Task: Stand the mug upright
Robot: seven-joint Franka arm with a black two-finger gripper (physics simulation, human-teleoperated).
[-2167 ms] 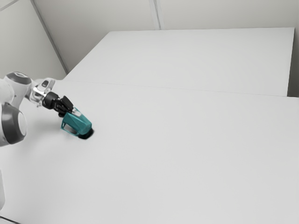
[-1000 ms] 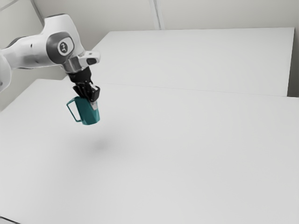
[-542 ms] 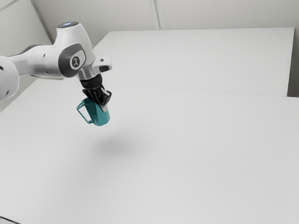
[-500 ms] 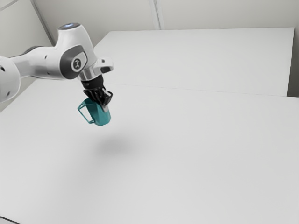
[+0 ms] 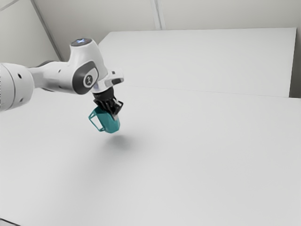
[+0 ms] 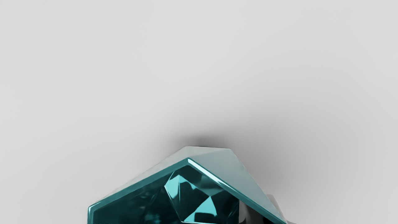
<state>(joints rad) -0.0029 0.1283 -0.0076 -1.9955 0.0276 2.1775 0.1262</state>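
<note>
Your black two-finger claw [image 5: 113, 112] holds a glossy teal mug with flat, faceted sides [image 5: 109, 123] by its wall, just above the smooth white tabletop [image 5: 197, 155]. One finger [image 6: 245, 214] sits inside the mouth and the other [image 6: 273, 199] outside, a pinch that leaves the base free to meet the surface first. The mug hangs toward the exterior view's left, on the near side of the tabletop's far edge, its soft grey shadow [image 5: 121, 141] close beneath.

The mouth faces up toward your claw and the base points down, though the body leans, base toward the exterior view's right. The slim, angular teal handle [image 5: 94, 124] juts toward the exterior view's left, away from the fingers, where it should not hamper the release.

By the look of it, you are in the lowering stage, most of the turn done. What remains is to level the base, set it down flat and then let go; released at this lean, the mug could rock or topple.
</note>
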